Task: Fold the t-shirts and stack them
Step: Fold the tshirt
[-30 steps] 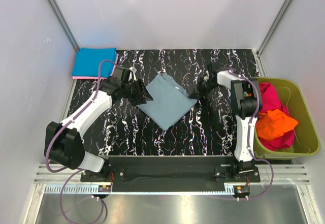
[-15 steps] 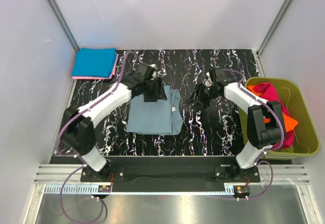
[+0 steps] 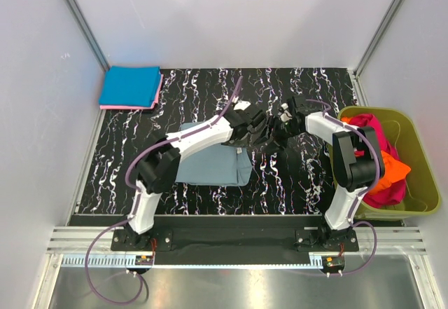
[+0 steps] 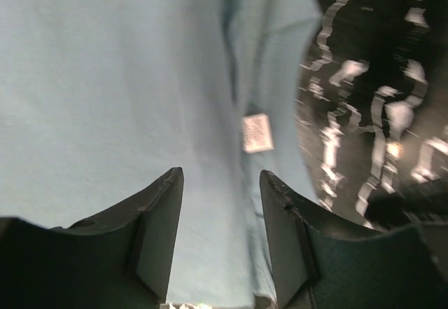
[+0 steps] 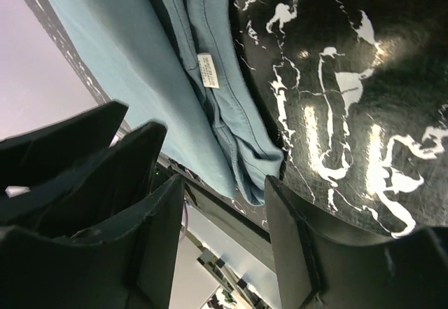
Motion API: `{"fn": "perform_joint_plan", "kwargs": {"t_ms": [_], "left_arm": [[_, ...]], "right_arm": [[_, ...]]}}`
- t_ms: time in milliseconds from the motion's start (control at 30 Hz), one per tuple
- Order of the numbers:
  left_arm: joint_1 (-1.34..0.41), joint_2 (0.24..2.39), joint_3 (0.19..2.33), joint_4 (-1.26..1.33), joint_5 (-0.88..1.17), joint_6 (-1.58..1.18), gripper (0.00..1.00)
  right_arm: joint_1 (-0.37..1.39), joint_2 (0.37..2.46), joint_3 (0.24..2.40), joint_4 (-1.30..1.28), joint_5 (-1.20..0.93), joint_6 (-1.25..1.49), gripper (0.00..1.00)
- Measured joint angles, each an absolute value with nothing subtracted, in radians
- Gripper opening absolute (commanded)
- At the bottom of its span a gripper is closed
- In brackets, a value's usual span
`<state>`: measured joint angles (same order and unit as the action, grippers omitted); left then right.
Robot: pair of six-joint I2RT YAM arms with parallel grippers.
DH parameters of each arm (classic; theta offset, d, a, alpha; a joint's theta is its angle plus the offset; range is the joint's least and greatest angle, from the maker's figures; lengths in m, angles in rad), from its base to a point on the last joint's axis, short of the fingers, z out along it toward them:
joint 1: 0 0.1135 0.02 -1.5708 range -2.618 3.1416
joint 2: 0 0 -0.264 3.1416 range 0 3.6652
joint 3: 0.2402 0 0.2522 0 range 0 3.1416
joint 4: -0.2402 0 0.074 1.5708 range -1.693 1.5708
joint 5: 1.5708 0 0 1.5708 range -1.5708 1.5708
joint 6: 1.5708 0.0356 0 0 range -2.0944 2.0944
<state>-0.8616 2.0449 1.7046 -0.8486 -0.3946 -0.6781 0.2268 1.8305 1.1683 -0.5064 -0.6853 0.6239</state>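
The left jaws are partly open and hold nothing. Right under them lies the folded grey-blue t-shirt point(image 3: 210, 167) on the tabletop point(image 3: 301, 176). Its small white label point(image 4: 257, 132) is just ahead of them. The right jaws are partly open too, and empty. The shirt's folded edge lies just ahead of them. The two jaws are close together. Far off to the left of them, a bright blue t-shirt point(image 3: 129, 85) sits on a pink t-shirt point(image 3: 133, 106). To the right of the right jaws, a green tub point(image 3: 399, 213) holds a magenta t-shirt point(image 3: 374, 130) and an orange t-shirt point(image 3: 392, 172).
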Motion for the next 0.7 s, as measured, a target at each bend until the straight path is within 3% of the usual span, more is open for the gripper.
{"fn": "perform_joint_plan", "kwargs": {"t_ms": [400,700], "left_arm": [[-0.887,2.17,1.818,-0.943,-0.514,-0.707,0.49],[-0.886,2.204,1.82,-0.958,-0.539,-0.715,0.37]], "right_arm": [[0.226,1.862,1.103,-0.406,-0.735,0.632,0.56],[0.226,1.887,1.094,-0.358,-0.761,0.651,0.54]]}}
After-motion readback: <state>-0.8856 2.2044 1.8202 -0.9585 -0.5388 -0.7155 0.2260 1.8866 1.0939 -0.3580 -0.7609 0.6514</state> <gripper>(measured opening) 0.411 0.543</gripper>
